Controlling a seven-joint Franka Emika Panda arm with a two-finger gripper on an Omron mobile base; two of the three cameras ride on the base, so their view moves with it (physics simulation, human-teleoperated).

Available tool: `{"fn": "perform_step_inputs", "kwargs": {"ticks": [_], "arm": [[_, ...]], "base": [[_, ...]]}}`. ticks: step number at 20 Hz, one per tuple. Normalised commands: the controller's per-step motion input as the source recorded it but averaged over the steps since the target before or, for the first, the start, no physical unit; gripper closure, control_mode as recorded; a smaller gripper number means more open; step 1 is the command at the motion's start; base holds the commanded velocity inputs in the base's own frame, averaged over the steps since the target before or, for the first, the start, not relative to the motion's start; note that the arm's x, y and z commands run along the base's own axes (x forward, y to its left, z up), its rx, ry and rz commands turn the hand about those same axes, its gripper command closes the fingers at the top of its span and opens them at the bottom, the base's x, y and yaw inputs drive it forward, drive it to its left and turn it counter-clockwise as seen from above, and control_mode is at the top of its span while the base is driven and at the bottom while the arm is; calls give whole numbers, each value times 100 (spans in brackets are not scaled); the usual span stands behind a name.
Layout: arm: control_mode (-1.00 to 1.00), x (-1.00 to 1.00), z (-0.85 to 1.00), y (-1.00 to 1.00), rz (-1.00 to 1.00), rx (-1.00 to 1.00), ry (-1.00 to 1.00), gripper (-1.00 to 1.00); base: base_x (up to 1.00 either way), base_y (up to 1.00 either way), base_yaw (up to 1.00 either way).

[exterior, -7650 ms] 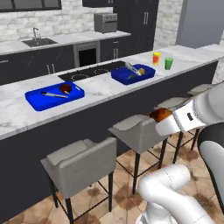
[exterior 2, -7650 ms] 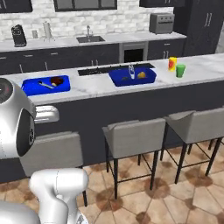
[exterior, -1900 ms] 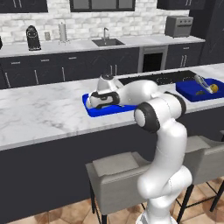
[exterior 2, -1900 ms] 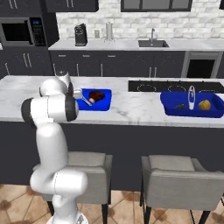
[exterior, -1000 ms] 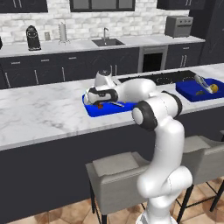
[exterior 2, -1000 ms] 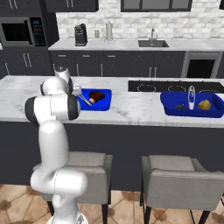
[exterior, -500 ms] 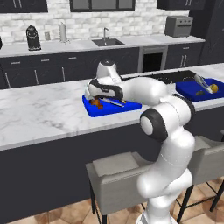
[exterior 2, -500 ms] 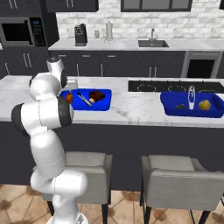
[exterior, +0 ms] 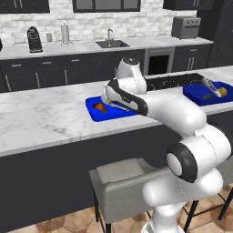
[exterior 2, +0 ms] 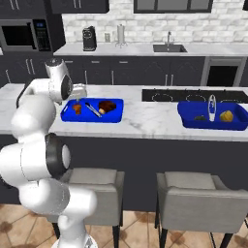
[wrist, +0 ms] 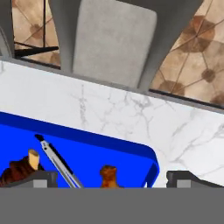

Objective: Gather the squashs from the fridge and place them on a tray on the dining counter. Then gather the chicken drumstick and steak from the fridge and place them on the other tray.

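Hovering spread and empty over the tray [exterior 2: 115, 117], the fingers [wrist: 41, 178] grasp neither steak [exterior 2: 107, 106] nor chicken drumstick [exterior 2: 77, 108].

Arm: white, dark-jointed. In the left base view it is seen rising from the lower right, bent at a large rounded elbow, the forearm carried leftward and up to a rounded wrist housing. In the right base view it is seen stacked at the left edge in bulky segments, the uppermost link turned to the right.

Hand [wrist: 111, 178]: two small dark finger tips [wrist: 41, 178] are seen at the bottom of the hand view, one at each side, set wide apart with the span between them unoccupied. Nothing is gripped. In the left base view the jaws are hidden behind the wrist housing; in the right base view they show to the right of it.
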Motion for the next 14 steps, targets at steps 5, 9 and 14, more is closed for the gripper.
{"fn": "perform_step_inputs", "kwargs": {"ticks": [5, 9, 14], "arm": [[-100, -100, 38, -50, 0, 0, -13, -100], [-100, -100, 37, -33, -1, 1, -14, -100], [-100, -100, 33, -4, -3, 0, -10, -100]], "base": [[0, 0, 0], [0, 0, 0], [0, 0, 0]]}}
